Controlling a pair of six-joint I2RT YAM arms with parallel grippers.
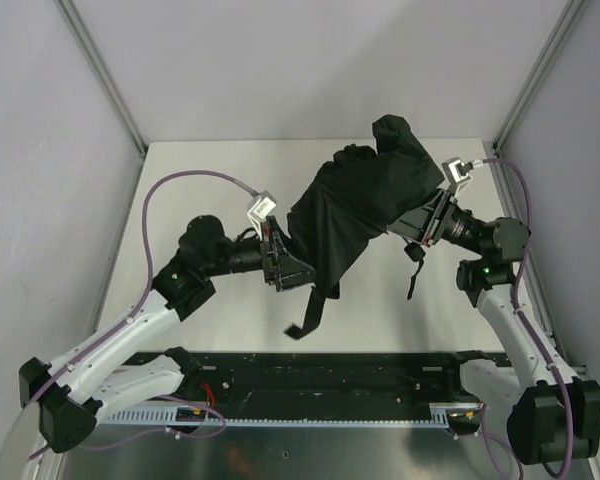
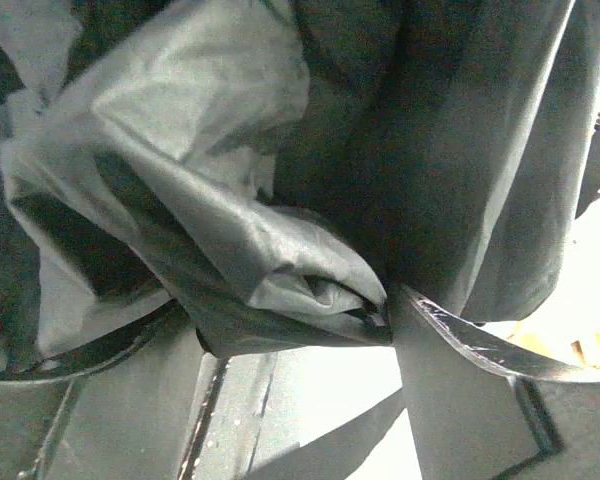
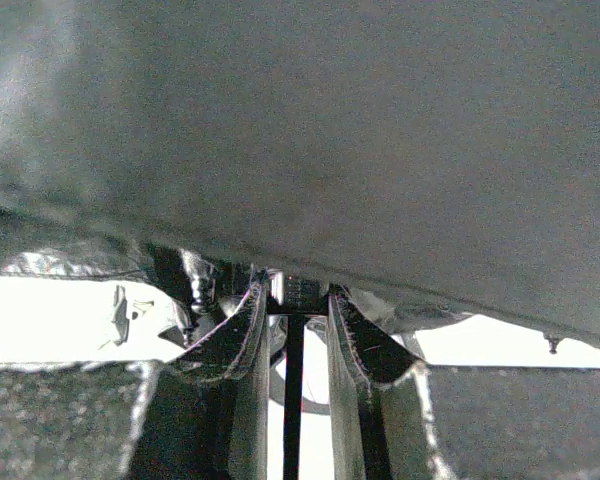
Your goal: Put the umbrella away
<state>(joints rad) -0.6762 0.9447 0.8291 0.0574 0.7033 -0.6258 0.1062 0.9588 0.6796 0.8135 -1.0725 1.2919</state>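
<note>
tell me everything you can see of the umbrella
Black folding umbrella, thin matte fabric, loose and crumpled, not wrapped. It sits between both arms over the white table. The right gripper is shut on a thin black part under the fabric; the open left gripper has folds between its fingers. A flat strap dangles from the near edge, a thin cord beside the right gripper.
</note>
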